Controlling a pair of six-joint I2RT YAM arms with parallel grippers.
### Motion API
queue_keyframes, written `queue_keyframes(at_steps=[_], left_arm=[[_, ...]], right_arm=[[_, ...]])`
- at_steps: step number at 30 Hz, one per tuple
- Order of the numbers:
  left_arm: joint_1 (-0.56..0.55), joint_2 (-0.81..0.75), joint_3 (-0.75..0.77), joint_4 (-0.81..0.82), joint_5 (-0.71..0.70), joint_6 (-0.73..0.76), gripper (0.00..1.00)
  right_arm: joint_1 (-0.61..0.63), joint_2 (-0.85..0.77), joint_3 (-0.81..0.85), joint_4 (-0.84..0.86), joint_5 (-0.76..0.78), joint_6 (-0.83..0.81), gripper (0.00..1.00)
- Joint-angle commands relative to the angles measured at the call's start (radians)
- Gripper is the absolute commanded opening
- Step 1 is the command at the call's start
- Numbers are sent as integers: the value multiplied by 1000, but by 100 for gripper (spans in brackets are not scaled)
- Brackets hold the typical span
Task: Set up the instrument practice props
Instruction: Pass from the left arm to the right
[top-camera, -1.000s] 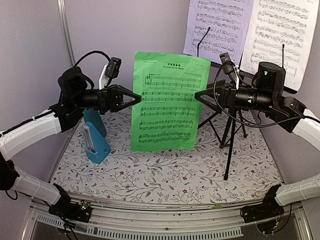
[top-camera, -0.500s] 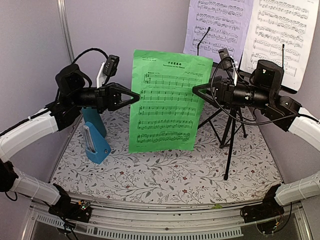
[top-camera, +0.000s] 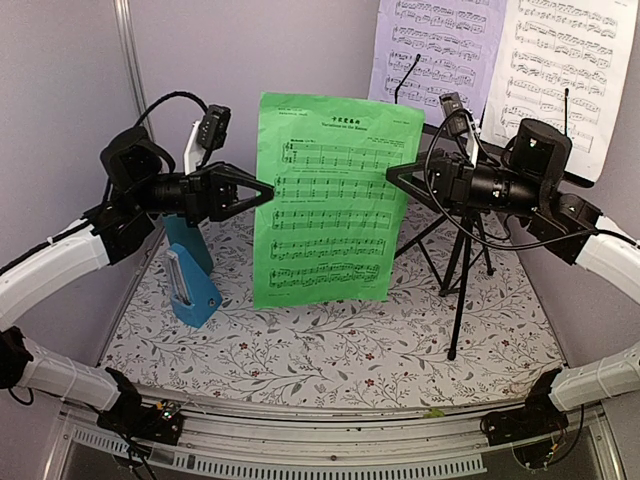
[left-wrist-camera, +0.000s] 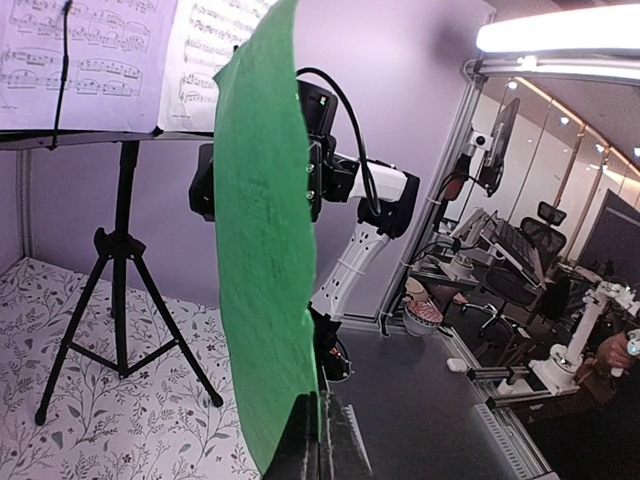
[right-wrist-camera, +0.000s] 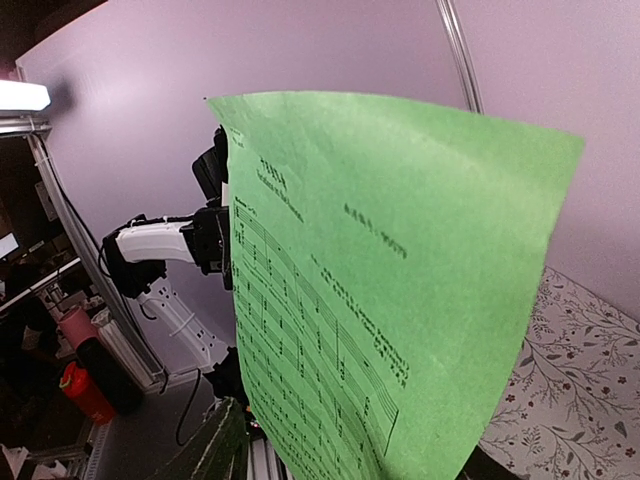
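A green sheet-music page (top-camera: 325, 200) hangs upright in the air over the middle of the table. My left gripper (top-camera: 268, 190) is shut on its left edge; in the left wrist view the fingers (left-wrist-camera: 322, 440) pinch the page (left-wrist-camera: 265, 250) edge-on. My right gripper (top-camera: 392, 178) is at the page's right edge, jaws apart on either side of the paper (right-wrist-camera: 400, 280). The black tripod music stand (top-camera: 460, 260) stands at the back right behind my right arm, with two white pages (top-camera: 435, 50) on its desk. The blue metronome (top-camera: 195, 285) stands on the table at the left.
A floral mat (top-camera: 330, 350) covers the table. A teal object (top-camera: 188, 240) stands just behind the metronome. A metal post (top-camera: 125, 50) rises at the back left. The stand's legs (left-wrist-camera: 120, 300) spread across the mat at the back right.
The green page has risen a little and shifted left with my left gripper. My right gripper's jaws have narrowed around the page's right edge.
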Motion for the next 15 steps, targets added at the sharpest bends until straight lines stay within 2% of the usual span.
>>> queue_keyframes(at_steps=[1,3,5,15], left_arm=[[-13,-22,22,22,-6,-7,0],[-12,-23,25,20,-11,-6,0],[-12,-26,27,19,-18,-3,0],[-12,-16,45,9,-57,12,0]], right_arm=[[-4,1,-30,63,-41,37,54],[-5,8,-29,67,-52,40,51],[-4,14,-28,68,-67,46,44],[-4,-3,-37,69,-97,69,35]])
